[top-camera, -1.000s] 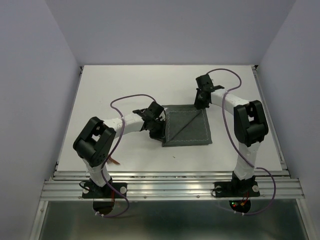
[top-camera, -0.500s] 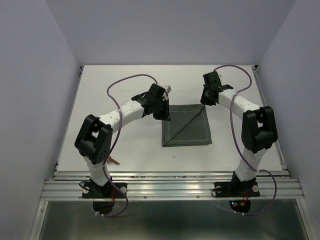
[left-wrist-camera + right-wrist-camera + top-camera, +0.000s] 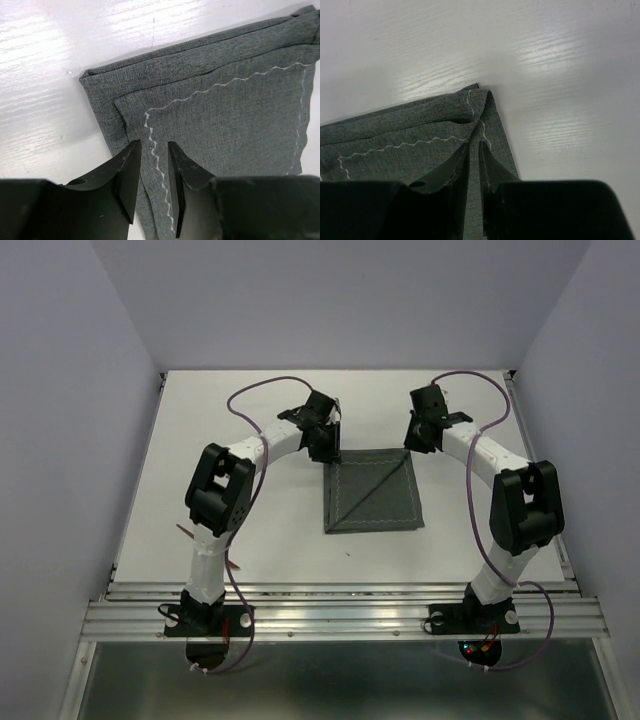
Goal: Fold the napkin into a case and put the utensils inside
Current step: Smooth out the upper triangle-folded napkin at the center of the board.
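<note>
At the lower left of the top view, a thin copper-brown sliver of the utensils pokes out from behind the left arm; the rest is hidden, so the piece cannot be told. A purple cable loops above that arm as it reaches up and to the right across the white table.

The left gripper sits at the upper left corner of the napkin. In its wrist view the two dark fingers stand a little apart. The cloth lies flat below them, and a white zigzag stitch line runs through the gap. Nothing is pinched between them.

The napkin lies near the middle of the frame, grey-green and folded to a rough square. A diagonal seam crosses it, and its layered edges show at the left corner.

The right gripper is at the napkin's upper right corner. Its wrist view shows the fingers nearly together with only a slim slit between them. The cloth corner puckers into a small ridge right at their tips. Whether they pinch that ridge cannot be told.
</note>
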Robot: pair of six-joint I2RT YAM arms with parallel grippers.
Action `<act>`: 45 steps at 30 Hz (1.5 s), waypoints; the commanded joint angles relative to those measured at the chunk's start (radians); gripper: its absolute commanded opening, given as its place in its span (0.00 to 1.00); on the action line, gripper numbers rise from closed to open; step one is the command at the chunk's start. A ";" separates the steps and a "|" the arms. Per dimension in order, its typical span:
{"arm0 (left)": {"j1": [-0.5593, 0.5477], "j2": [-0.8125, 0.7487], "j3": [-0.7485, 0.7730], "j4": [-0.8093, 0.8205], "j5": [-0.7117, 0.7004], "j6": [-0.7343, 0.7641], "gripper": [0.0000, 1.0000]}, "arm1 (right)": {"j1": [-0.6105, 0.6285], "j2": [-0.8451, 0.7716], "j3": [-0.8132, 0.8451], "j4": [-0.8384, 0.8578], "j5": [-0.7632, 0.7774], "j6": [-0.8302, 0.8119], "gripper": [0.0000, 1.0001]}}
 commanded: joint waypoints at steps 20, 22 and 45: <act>-0.007 0.137 0.143 -0.039 -0.116 0.016 0.38 | -0.009 -0.064 -0.051 0.002 0.030 -0.002 0.19; -0.007 0.133 0.140 -0.036 -0.121 0.014 0.33 | -0.009 -0.065 -0.051 0.002 0.028 -0.002 0.19; -0.007 0.085 0.133 -0.029 -0.130 0.013 0.00 | -0.009 0.010 -0.005 0.008 -0.065 -0.003 0.18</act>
